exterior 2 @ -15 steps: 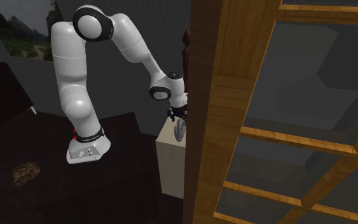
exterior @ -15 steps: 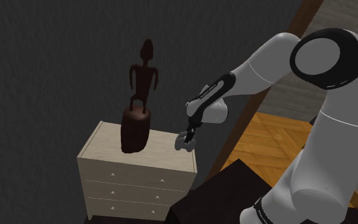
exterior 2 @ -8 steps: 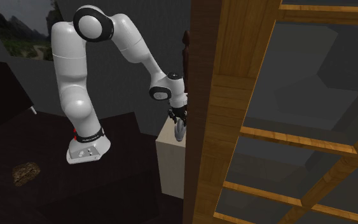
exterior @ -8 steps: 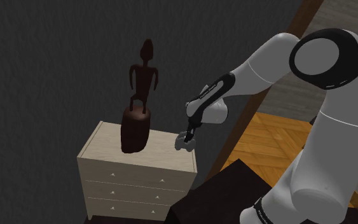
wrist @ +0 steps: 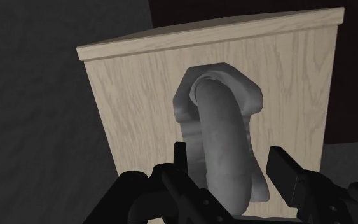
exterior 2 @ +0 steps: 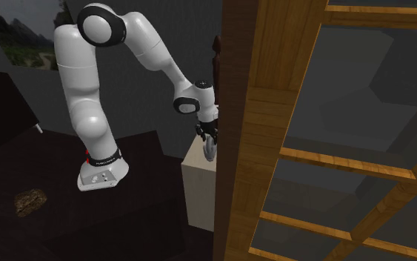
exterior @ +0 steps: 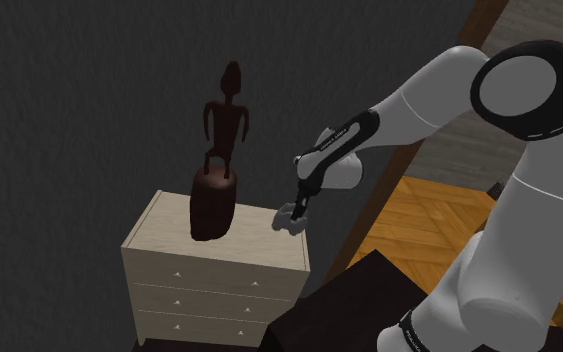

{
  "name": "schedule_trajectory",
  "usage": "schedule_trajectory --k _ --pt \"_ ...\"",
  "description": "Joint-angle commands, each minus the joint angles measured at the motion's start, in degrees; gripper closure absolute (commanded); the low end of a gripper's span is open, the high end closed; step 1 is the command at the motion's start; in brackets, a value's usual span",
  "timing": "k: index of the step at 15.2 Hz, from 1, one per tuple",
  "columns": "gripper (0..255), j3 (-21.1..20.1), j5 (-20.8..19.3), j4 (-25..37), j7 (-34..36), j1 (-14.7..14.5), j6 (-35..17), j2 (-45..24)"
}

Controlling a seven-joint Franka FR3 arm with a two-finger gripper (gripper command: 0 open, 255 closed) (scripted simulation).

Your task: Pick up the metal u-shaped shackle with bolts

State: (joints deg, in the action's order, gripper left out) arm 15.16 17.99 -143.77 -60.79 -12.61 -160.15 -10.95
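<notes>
Gripping the grey shackle, my gripper is clenched on its curved bow. It's over the pale dresser, near the top's edge on the shoulder view's right. Drawers shut. The dark statue stands aside and a wooden post is close. The shackle sits a shade higher than a second ago.

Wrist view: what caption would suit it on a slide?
Black two-finger gripper clasping a grey U-shaped shackle, seen against a pale wooden dresser top.
</notes>
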Motion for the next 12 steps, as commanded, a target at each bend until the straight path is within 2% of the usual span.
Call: schedule_trajectory --k 1,10,12 --pt "255 1.0 -2.1 -0.1 1.7 -0.7 1.6 1.8" --pt "255 3.2 -9.5 0.1 7.5 -1.6 8.3 9.1" --pt "255 3.1 -9.7 0.1 7.6 -1.6 8.4 9.2"
